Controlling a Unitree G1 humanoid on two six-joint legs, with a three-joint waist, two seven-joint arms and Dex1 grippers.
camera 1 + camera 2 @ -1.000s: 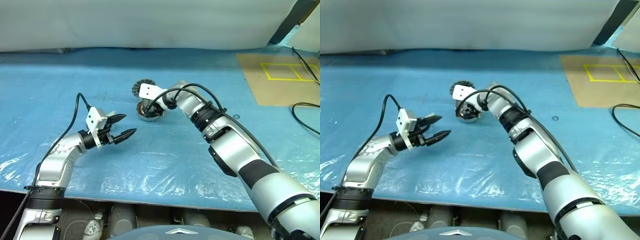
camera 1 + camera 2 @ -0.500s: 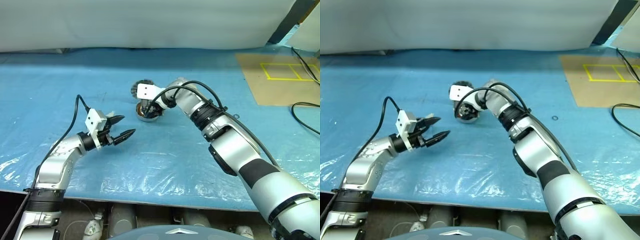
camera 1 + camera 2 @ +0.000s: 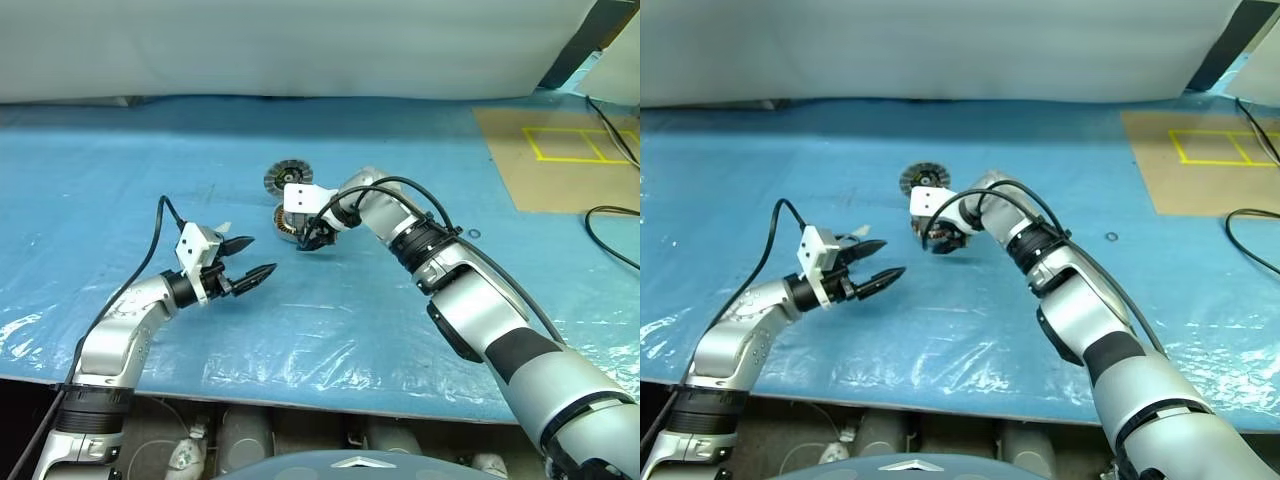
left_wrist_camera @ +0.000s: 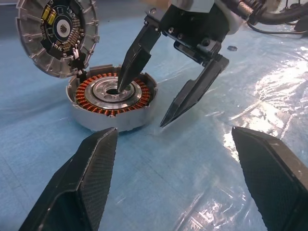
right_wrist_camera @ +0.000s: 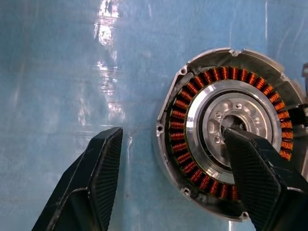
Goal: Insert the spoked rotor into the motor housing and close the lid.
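Motor housing [image 4: 113, 103] judged heavy, rigid, slick; best gripped at rim; right gripper [image 4: 144, 103] spread over it, lid [image 4: 57, 36] at 11 o'clock; left gripper [image 3: 258, 258] spread, empty

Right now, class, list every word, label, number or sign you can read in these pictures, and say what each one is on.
No readable text anywhere.
Lid: the circuit board on its inner face carries small components, any markings too small to read.
Motor housing: no visible lettering.
Brown board: yellow taped rectangles, an outline only, no writing.
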